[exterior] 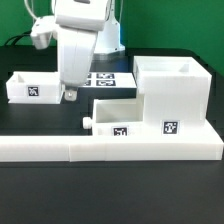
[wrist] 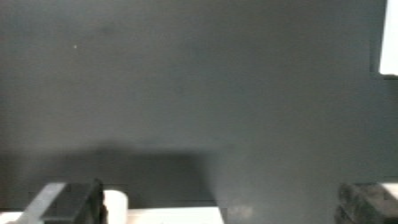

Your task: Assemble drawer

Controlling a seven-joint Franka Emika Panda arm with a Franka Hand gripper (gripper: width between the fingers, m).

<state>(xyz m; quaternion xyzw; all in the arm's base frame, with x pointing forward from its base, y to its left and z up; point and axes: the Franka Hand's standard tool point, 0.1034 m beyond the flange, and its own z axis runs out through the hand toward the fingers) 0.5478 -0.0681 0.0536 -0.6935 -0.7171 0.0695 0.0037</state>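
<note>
The drawer's large white housing (exterior: 170, 95) stands at the exterior view's right, with a tag on its front. One open-topped tray (exterior: 118, 117) with a round knob (exterior: 87, 124) lies against the housing's left side, low in front. The other tray (exterior: 33, 87) stands apart at the exterior view's left. My gripper (exterior: 70, 93) hangs at that tray's right end, low over the table. In the wrist view my gripper (wrist: 222, 205) is open: the dark fingers (wrist: 68, 203) stand far apart, with a white tray edge (wrist: 164, 213) beside one finger and nothing held.
The long low white border bar (exterior: 110, 148) runs along the front of the table. The marker board (exterior: 108, 78) lies behind the gripper. A white edge (wrist: 390, 50) shows at the wrist view's border. The table top is black.
</note>
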